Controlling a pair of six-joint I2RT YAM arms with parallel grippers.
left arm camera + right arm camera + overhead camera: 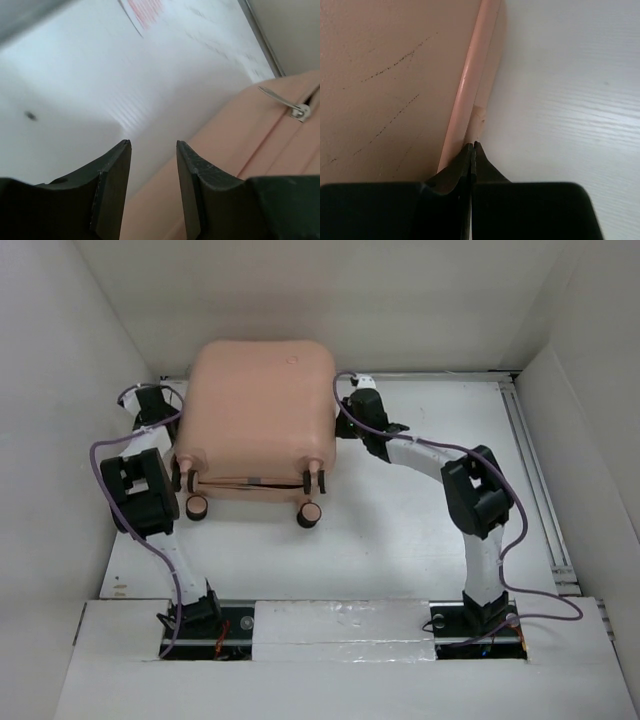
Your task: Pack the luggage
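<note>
White tabletop [400, 540] held the luggage [260, 410], just right of the parted left gripper [153, 146]. Fingers of the right gripper [471, 146] met beside its rim.

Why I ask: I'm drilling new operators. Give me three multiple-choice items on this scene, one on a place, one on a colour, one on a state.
1. Where does the luggage lie?
A) between the two tools
B) right of both arms
C) on the near ledge

2. What colour is its shell?
A) blue
B) salmon pink
C) black

3. Which tool is open?
A) right only
B) both
C) left only

Answers:
1 A: the top view shows a tool at each of its sides.
2 B: it is pale pink in every view.
3 C: the left tool shows a clear gap at its tips, while the right tool is pressed shut.
</note>
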